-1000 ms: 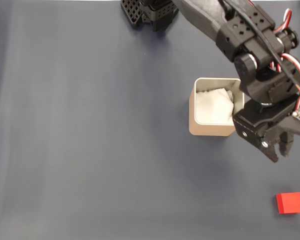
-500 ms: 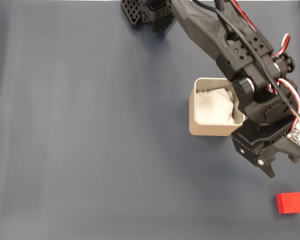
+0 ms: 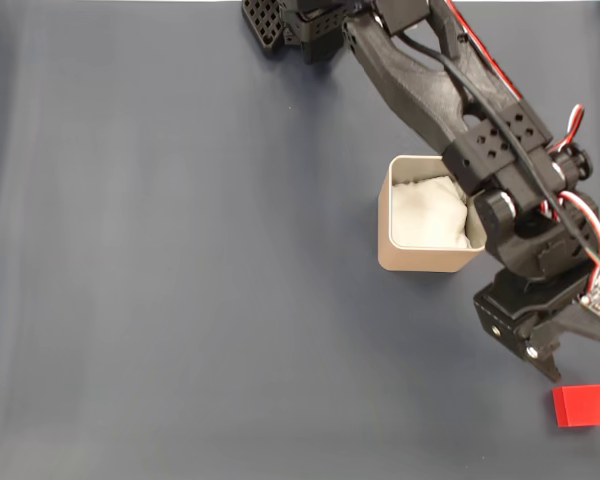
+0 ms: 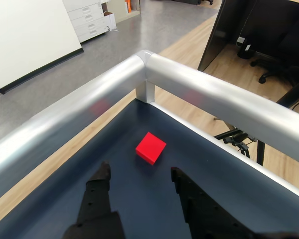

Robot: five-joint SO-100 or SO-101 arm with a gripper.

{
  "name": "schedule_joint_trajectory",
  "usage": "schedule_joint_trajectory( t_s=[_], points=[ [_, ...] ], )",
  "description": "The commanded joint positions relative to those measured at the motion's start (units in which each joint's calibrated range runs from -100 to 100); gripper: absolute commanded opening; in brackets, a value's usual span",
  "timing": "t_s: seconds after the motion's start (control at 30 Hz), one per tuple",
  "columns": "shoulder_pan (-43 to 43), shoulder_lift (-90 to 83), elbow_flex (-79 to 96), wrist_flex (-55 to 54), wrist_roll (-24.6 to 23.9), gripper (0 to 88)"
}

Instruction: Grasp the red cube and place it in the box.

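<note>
Now the black two-finger end effector (image 3: 552, 368) sits lower in the fixed view than it did a second ago: it has travelled from beside the right wall of the beige square box with rounded corners and white crumpled lining (image 3: 428, 262) down toward the small bright red matte cube (image 3: 580, 406). This indicates that the approach phase is under way; the cube is not yet grasped, and the box holds nothing but its lining. In the fixed view the cube lies on the dark blue table (image 3: 180, 280) near the lower right corner, just below and to the right of the fingertips, apart from them and well apart from the box. In the wrist view the end effector (image 4: 139, 173) is spread, empty, with the cube (image 4: 151, 148) ahead of the gap between the fingers (image 4: 100, 175), roughly centred, near the table's silver rail corner (image 4: 145, 59). A further advance appears necessary before closing.
</note>
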Motion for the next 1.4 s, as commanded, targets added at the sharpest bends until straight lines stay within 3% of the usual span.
schedule_joint_trajectory(
  t_s=[0.0,1.37],
  points=[
    [-0.12,1.24,-5.23,-1.46,-0.2,33.7],
    [-0.55,22.18,-23.28,-1.46,-4.15,40.0]
  ],
)
